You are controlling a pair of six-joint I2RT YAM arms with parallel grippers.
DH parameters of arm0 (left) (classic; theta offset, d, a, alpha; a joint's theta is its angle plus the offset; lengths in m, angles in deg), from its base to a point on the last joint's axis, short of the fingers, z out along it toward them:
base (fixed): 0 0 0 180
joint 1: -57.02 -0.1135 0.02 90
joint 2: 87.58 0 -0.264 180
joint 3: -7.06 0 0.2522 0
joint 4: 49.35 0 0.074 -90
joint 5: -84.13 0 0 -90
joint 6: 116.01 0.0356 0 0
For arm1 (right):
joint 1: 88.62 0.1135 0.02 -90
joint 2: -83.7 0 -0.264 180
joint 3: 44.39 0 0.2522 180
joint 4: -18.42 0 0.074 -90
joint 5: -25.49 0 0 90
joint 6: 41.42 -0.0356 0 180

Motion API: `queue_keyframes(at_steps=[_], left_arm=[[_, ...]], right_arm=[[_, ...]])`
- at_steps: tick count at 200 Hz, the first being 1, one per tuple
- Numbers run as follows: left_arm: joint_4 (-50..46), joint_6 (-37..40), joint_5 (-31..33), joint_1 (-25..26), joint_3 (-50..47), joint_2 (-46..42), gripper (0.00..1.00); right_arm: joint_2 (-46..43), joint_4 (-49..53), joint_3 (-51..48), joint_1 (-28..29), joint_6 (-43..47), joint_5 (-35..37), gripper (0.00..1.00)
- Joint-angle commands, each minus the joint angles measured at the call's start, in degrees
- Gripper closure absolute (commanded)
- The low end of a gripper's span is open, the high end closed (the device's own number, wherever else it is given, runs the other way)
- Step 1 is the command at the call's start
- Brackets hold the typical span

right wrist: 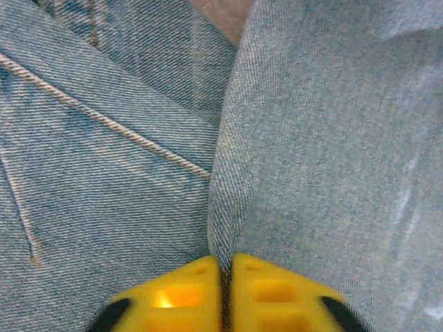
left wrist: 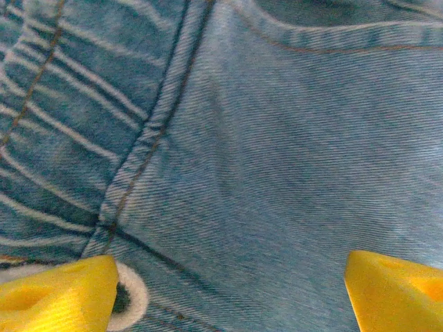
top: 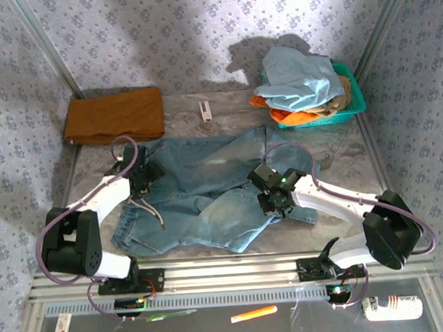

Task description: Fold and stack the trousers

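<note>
Right now I'm in the folding step: the trousers [top: 208,193] lie rumpled in the middle of the table [top: 180,108], not yet stacked. My right gripper [right wrist: 225,294] has its jaws closed tight on a crease of denim at the right side. My left gripper [left wrist: 228,290] hangs over the waistband with jaws spread wide, holding nothing. Next, I judge, the left must pinch cloth too, so both can carry a fold across. The waistband points near left and the legs run far right, so the long axis lies left to right.
</note>
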Motion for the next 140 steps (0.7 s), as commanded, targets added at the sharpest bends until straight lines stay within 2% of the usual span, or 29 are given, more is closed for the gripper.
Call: queue_keyframes(at_steps=[1, 19, 40, 65, 89, 95, 99, 106, 112, 120, 140], left_arm=[[3.9, -2.3, 2.5, -0.2, -2.6, 0.1, 0.15], [4.5, -3.5, 2.5, -1.4, -4.3, 0.2, 0.15], [5.3, -5.2, 2.8, -3.0, -6.5, -0.3, 0.15], [5.6, -5.8, 3.2, -4.4, -8.4, -2.1, 0.17], [4.9, -5.0, 1.7, -4.6, -8.0, -4.1, 0.17], [4.5, -4.7, 1.0, -4.6, -7.7, -4.6, 0.17], [4.2, -4.5, 0.5, -4.6, -7.4, -4.9, 0.17], [3.9, -4.0, -0.2, -4.6, -6.9, -5.4, 0.17], [3.6, -3.6, -1.1, -4.6, -6.4, -5.7, 0.17], [2.5, -3.1, -2.1, -4.6, -5.6, -6.2, 0.16], [-0.9, -1.2, -3.3, -4.2, -3.1, -7.5, 0.14]], right_arm=[[-3.4, 5.6, 2.1, -1.3, -2.3, 6.7, 1.00], [-6.4, 10.7, 5.6, -5.3, -2.9, 13.9, 1.00], [-10.8, 12.7, 10.1, -15.4, -1.5, 21.6, 1.00], [-13.0, 6.7, 14.8, -32.0, 2.3, 19.5, 1.00], [-7.2, 4.6, 21.7, -45.8, 0.8, 18.1, 1.00], [-5.0, 4.8, 23.3, -48.4, -0.3, 18.3, 0.86], [-3.6, 4.9, 24.0, -50.1, -1.2, 18.7, 0.73], [-1.4, 5.4, 25.2, -52.4, -2.8, 19.7, 0.42], [0.4, 5.8, 26.0, -53.3, -3.8, 20.5, 0.26], [2.2, 6.5, 27.2, -53.6, -4.3, 21.5, 0.17], [2.2, 6.4, 26.6, -52.6, -3.7, 23.5, 0.12]])
